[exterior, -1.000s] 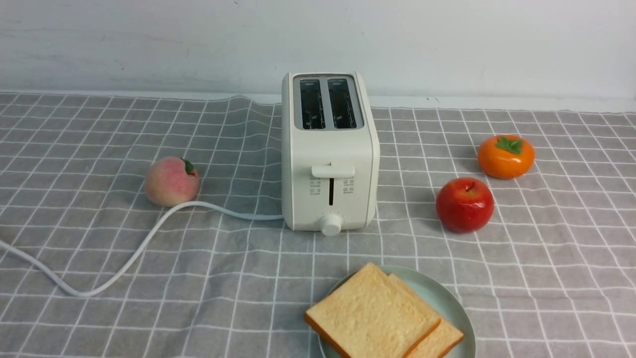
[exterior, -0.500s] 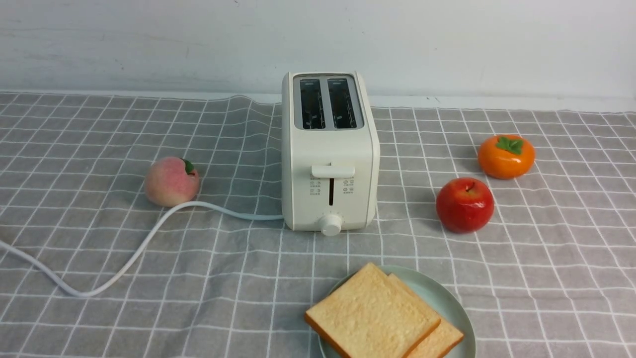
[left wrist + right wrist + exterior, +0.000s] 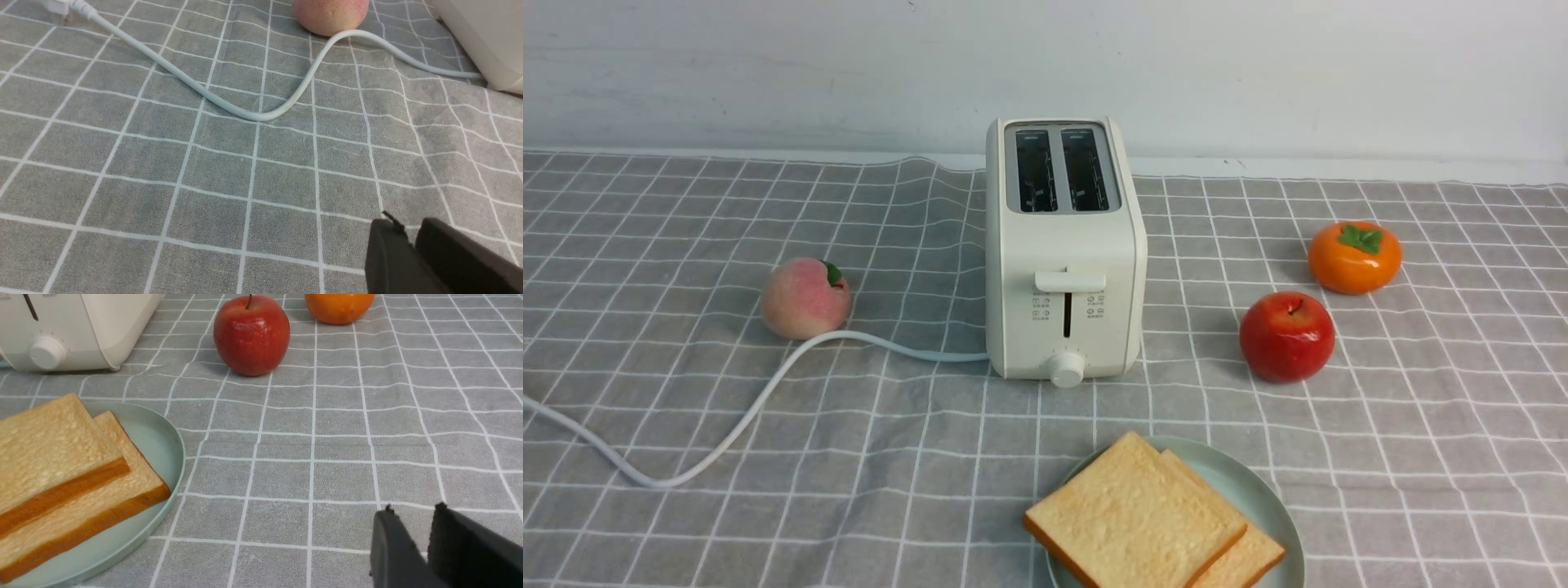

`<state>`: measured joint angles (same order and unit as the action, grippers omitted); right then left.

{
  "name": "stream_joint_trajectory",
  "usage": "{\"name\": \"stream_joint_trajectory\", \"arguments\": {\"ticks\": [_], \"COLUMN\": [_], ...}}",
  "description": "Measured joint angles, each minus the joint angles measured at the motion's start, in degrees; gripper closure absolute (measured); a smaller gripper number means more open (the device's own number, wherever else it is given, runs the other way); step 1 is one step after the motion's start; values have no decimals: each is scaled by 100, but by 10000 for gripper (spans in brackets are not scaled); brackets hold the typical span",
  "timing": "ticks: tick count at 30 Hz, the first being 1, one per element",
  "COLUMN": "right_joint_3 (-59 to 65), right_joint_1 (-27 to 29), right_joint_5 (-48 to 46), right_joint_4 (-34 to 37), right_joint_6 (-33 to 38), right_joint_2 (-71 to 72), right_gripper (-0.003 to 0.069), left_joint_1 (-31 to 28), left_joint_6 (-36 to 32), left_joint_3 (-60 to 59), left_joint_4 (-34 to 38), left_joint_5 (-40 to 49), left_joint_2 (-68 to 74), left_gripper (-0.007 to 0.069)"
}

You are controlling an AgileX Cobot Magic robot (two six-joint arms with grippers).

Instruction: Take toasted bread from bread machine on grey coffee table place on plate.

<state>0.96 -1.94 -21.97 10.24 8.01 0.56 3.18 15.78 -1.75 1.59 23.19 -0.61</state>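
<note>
Both toast slices [image 3: 1135, 518] stacked on mint plate [image 3: 1262, 494] before toaster [image 3: 1066, 253]; slots look empty. Task seemingly done. Left gripper [image 3: 412, 241] nearly closed, empty; right gripper [image 3: 421, 531] slightly parted, empty.

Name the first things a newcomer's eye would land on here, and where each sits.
The cream-white toaster stands mid-table with both slots empty. In front of it, two slices of toast lie overlapped on the mint-green plate. A red apple and an orange fruit sit to the toaster's right, a peach to its left.
</note>
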Motion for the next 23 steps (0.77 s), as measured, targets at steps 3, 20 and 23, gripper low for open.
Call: {"name": "stream_joint_trajectory", "arguments": {"ticks": [3, 20, 23], "right_joint_3": [0, 0, 0], "right_joint_1": [0, 0, 0], "right_joint_5": [0, 0, 0], "right_joint_4": [0, 0, 0], "right_joint_6": [0, 0, 0], "right_joint_2": [0, 0, 0], "right_gripper": [495, 474, 468], "left_joint_1": [0, 0, 0], "left_joint_6": [0, 0, 0], "left_joint_3": [0, 0, 0], "left_joint_4": [0, 0, 0], "left_joint_5": [0, 0, 0], "left_joint_2": [0, 0, 0], "left_gripper": [524, 508, 504]}}
